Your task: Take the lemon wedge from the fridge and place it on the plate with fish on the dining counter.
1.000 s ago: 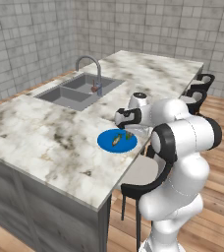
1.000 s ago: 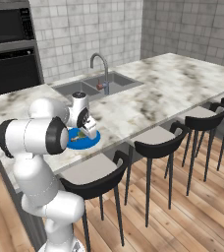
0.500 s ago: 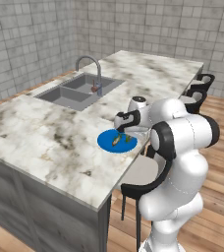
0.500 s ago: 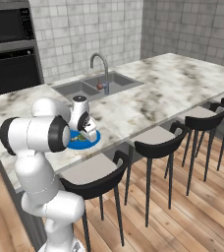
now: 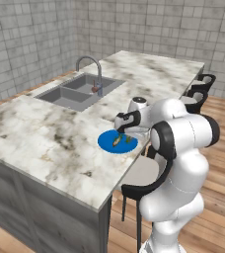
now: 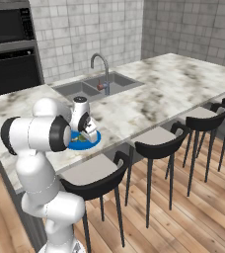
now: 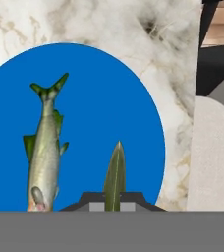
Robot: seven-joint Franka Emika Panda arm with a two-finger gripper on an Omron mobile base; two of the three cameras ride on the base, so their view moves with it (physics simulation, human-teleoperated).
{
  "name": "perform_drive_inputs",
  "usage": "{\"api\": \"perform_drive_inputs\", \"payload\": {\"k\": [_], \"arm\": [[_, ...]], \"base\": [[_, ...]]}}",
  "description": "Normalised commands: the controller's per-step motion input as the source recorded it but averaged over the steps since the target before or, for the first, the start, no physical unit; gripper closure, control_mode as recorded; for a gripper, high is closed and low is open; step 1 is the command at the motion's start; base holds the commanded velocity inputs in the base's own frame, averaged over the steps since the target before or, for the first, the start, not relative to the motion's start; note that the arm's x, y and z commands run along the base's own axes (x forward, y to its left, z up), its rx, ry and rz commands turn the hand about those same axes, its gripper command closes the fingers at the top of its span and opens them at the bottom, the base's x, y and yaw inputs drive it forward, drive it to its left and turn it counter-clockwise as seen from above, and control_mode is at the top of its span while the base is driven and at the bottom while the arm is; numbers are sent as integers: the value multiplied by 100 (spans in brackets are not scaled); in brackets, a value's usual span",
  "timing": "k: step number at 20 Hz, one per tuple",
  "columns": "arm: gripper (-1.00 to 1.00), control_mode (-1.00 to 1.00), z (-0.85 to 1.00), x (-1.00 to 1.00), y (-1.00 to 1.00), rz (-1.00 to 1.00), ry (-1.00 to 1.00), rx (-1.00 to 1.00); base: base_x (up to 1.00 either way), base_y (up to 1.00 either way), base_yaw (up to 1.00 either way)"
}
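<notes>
Gripper (image 5: 121,131) hangs low over the plate (image 5: 109,143), jaws clenched on the lemon wedge (image 7: 115,176). In the hand view the wedge pokes up from between the finger tips (image 7: 95,199) as a thin olive-yellow sliver with a pale centre line, its tip against the blue plate (image 7: 109,108). Cannot tell if the wedge touches the plate surface or sits just above it.

Fish (image 7: 45,147) lies on the plate, left of the wedge in the hand view, apart from it, tail fin toward the top of that view. Fish (image 5: 117,141) shows in the left base view as a small greenish lump near the plate centre, just below the gripper.

Plate sits on the counter (image 5: 45,143), near the edge that faces the stools, between the sink (image 5: 77,91) and that edge. Faucet (image 5: 92,71) stands behind the plate, at the sink's near rim. Right base view: gripper (image 6: 87,133) over the plate (image 6: 92,143), arm covering part of it; sink (image 6: 97,85) and faucet (image 6: 102,69) behind.

Stool (image 6: 97,184) stands just below the plate's counter edge, more stools (image 6: 164,143) in a row to its side. Oven (image 6: 13,54) in the wall beyond the counter.
</notes>
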Motion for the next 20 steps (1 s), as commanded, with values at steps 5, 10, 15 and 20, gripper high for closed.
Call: {"api": "perform_drive_inputs", "payload": {"k": [5, 10, 15, 20], "arm": [[100, -100, -9, 19, 3, 0, 0, 0], [100, -100, -7, 26, 4, 0, 0, 0], [100, -100, -10, 14, 6, 0, 0, 0], [100, -100, -16, 7, 6, 0, 0, 0]], "base": [[0, 0, 0], [0, 0, 0], [0, 0, 0], [0, 0, 0]]}}
